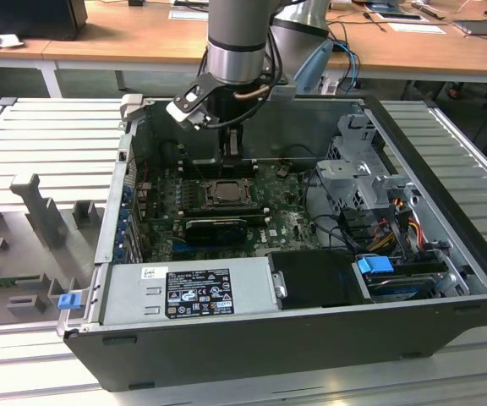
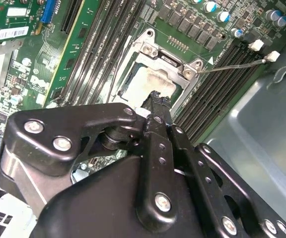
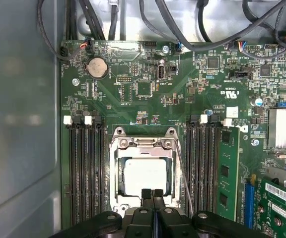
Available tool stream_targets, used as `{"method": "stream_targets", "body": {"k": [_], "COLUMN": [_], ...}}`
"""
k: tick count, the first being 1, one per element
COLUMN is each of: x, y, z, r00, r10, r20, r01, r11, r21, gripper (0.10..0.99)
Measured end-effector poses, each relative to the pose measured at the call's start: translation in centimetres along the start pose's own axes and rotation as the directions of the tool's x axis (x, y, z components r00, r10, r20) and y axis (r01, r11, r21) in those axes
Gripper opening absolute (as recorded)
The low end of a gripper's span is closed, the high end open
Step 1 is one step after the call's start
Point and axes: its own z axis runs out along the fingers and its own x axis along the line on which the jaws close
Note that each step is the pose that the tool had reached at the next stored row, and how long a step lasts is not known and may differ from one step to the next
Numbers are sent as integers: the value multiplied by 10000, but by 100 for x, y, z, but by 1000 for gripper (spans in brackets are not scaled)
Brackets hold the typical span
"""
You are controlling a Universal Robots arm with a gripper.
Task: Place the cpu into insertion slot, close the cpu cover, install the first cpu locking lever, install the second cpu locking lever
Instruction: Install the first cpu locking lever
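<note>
The cpu point(image 3: 145, 173) lies flat in the insertion slot point(image 3: 117, 174), its pale silver top showing through the cut-out of the cpu cover point(image 3: 144, 144), which lies down around it. In the second wrist view the cpu point(image 2: 142, 83) and the cover point(image 2: 169, 60) sit just past my fingertips. My gripper point(image 3: 152, 192) is shut with nothing between its fingers, its tip point(image 2: 159, 99) over the cover's edge. From the exterior view the gripper point(image 1: 231, 155) hangs just above the slot point(image 1: 224, 193). A thin locking lever point(image 3: 183, 176) runs slanted beside the socket and stands away from the board point(image 2: 232, 65).
Rows of black memory slots point(image 3: 86, 168) flank the socket, with a green memory card point(image 3: 227, 173) beside them. The grey case wall point(image 3: 19, 124) is close by. Cables point(image 1: 379, 228), a drive cage point(image 1: 358, 169) and the power supply point(image 1: 193, 292) fill the case.
</note>
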Motion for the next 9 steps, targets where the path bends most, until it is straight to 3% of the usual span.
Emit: {"method": "stream_targets", "body": {"k": [6, 9], "x": [-2, -2], "y": [-2, -2], "z": [-92, -93], "r00": [10000, 9977], "r10": [-53, -683], "r20": [-2, 16], "r01": [53, 683], "r11": [10000, 9977], "r21": [-2, -15], "gripper": [106, 106]}}
